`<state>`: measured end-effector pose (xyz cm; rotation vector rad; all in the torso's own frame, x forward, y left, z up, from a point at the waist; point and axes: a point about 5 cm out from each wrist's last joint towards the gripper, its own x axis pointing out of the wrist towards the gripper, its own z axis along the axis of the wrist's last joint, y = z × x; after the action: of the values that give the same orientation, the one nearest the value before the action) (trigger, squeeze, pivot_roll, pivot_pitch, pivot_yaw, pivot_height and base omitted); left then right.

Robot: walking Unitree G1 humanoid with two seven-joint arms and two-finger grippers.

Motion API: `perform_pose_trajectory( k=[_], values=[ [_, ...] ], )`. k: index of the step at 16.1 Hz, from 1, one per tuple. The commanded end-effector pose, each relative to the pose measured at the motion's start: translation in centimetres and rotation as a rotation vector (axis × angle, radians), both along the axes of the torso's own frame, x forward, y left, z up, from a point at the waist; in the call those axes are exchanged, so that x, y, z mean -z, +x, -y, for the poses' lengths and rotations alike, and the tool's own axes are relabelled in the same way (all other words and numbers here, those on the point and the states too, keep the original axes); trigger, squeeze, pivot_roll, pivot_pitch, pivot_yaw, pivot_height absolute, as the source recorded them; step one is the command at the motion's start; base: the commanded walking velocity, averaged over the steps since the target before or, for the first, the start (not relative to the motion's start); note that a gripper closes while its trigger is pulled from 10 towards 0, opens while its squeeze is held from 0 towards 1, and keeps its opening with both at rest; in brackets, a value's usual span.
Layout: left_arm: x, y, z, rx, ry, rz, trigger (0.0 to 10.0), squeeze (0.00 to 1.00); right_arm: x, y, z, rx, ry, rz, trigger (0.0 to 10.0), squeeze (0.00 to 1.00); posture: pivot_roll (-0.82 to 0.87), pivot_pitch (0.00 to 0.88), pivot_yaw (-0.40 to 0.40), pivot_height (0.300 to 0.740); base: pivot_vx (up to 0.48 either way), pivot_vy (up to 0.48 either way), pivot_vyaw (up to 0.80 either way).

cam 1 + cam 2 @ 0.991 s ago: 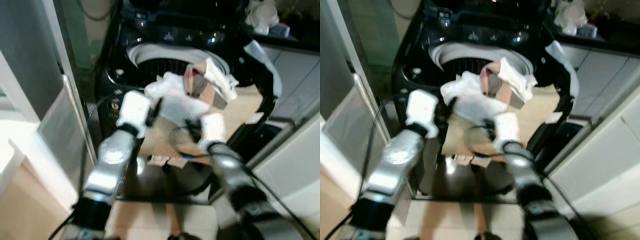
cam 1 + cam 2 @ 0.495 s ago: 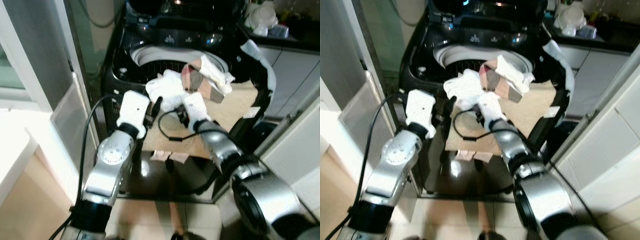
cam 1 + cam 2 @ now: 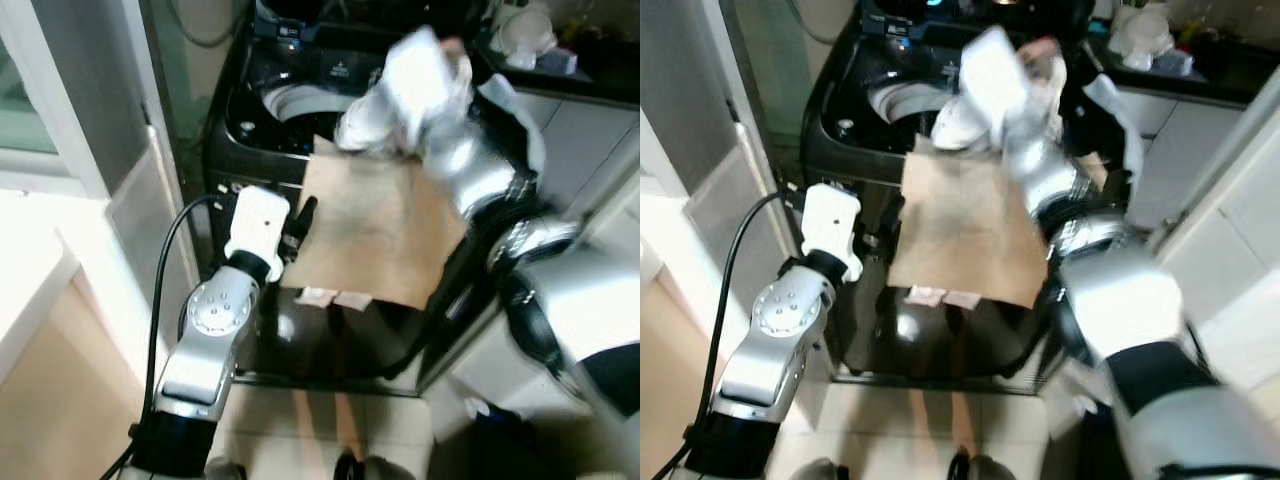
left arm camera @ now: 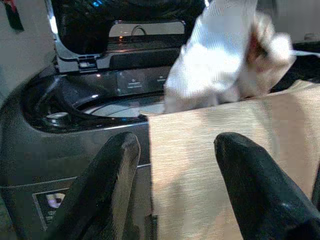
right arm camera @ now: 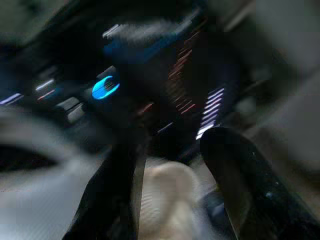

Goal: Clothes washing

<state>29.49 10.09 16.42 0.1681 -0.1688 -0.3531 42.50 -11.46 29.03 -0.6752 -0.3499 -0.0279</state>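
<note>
From the head camera I am looking down at a black top-loading washing machine point(image 3: 300, 130) standing dead ahead at twelve o'clock, its lid up and the pale ring of the drum opening point(image 3: 300, 100) showing at the top. A tan cloth point(image 3: 370, 225) hangs flat over the machine's front edge, covering the right part of the rim and draping down the front panel. My right arm point(image 3: 480, 180) reaches out from about two o'clock over the tub, and at its end a blurred white bundle of clothes point(image 3: 410, 75) sits above the far part of the opening, at roughly one o'clock from the tan cloth's centre. The right wrist camera is smeared with motion: I make out the two black fingers point(image 5: 240, 175) spread apart with a pale lump of fabric point(image 5: 162, 195) between them, touching the inner side of one, but I cannot tell how firmly the right gripper point(image 5: 172, 185) has it. The left gripper point(image 4: 172, 185) is held low at about ten o'clock from me, just in front of the machine's front panel, its fingers point(image 4: 110, 180) wide apart and empty, with the edge of the tan cloth running between them further off. A white cabinet point(image 3: 590, 140) stands at three o'clock.
</note>
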Motion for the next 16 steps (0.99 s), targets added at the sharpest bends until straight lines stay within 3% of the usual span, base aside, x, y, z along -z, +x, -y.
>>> perform_pose_trajectory(
  k=[1, 3, 4, 6, 8, 12, 15, 16],
  values=[
    [-0.4, 0.1, 0.5, 0.013, -0.002, 0.014, 10.0, 0.00, -0.4, 0.0, 0.7, 0.032, 0.001, 0.033, 10.0, 0.00, 0.10, 0.000, -0.130, 0.724, 0.000, 0.000, 0.00],
    [-0.5, 0.2, 0.7, 0.015, -0.006, 0.012, 10.0, 0.00, -3.4, -0.3, 0.9, 0.001, 0.077, 0.158, 10.0, 0.00, 0.08, 0.000, -0.130, 0.724, 0.000, 0.000, 0.00],
    [-0.4, 0.2, 0.8, 0.017, -0.008, 0.010, 10.0, 0.00, -3.4, -0.5, 0.7, -0.041, 0.114, 0.176, 10.0, 0.00, 0.07, 0.000, -0.132, 0.724, 0.000, 0.000, 0.00],
    [-0.3, 0.2, 0.9, 0.015, -0.004, 0.004, 10.0, 0.00, -1.5, -0.8, 0.0, -0.161, 0.226, 0.130, 10.0, 0.00, 0.06, 0.000, -0.131, 0.724, 0.000, 0.000, 0.00],
    [0.0, 0.3, 0.8, 0.014, 0.002, -0.005, 10.0, 0.00, 3.3, -1.4, -0.1, -0.250, 0.430, 0.030, 10.0, 0.00, 0.04, 0.000, -0.120, 0.724, 0.000, 0.000, 0.00],
    [0.3, 0.8, 1.5, 0.042, 0.008, -0.022, 10.0, 0.00, 10.9, -3.6, -0.3, -0.237, 0.469, -0.093, 10.0, 0.00, -0.01, 0.000, -0.092, 0.724, 0.000, 0.000, 0.00],
    [-0.9, 0.9, 1.6, 0.064, -0.037, 0.036, 10.0, 0.00, 11.3, -4.3, -0.1, -0.266, 0.500, -0.063, 10.0, 0.00, -0.02, 0.000, -0.081, 0.724, 0.096, 0.000, 0.00],
    [-1.5, 1.0, 1.5, 0.058, -0.046, 0.080, 10.0, 0.00, 10.2, -4.4, -0.1, -0.288, 0.480, 0.007, 10.0, 0.00, -0.02, 0.000, -0.080, 0.724, 0.450, 0.000, 0.00]
  ],
)
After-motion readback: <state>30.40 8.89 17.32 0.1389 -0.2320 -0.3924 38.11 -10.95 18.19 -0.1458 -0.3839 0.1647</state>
